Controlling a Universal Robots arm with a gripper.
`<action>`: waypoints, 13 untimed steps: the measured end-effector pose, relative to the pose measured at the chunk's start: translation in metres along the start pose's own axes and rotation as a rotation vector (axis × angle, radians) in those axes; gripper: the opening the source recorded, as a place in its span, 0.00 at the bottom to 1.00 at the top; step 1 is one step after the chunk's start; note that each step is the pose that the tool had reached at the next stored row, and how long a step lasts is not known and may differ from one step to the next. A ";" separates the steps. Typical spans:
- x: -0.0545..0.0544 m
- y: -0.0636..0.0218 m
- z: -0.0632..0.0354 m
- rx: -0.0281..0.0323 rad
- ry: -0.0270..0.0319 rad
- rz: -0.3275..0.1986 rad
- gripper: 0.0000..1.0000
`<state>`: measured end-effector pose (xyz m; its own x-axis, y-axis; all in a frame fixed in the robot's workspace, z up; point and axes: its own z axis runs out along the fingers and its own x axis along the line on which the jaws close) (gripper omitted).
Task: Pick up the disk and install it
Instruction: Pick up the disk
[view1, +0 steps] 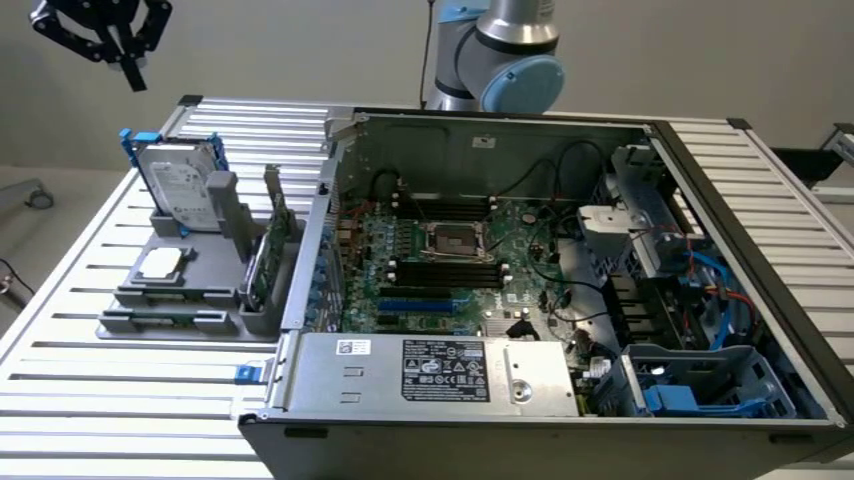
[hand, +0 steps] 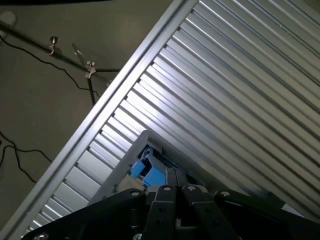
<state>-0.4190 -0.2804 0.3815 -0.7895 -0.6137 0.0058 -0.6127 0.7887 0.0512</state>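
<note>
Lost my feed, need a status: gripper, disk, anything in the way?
Gripper jaws shut, empty, raised clear of disk. Disk upright in grey holder, untouched. Nothing between them.

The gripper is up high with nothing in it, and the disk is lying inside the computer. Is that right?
Not quite. The gripper is up high with nothing in it, but the disk is not inside the computer. It stands on edge in the grey holder beside the computer, as the exterior view shows.

Uneven light. Glare streaks the ribbed silver aluminium table (hand: 165, 115) in the wrist view; the open grey computer case (view1: 494, 140) lies shaded.
</note>
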 end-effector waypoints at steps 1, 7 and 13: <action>0.000 0.0003 0.0002 0.0005 0.0008 -0.011 0.11; 0.002 0.0019 0.0011 0.0128 0.0114 -0.065 0.11; 0.002 0.0019 0.0012 0.0210 0.0221 -0.174 0.11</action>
<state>-0.4215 -0.2799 0.3805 -0.6706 -0.7416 0.0206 -0.7409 0.6709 0.0325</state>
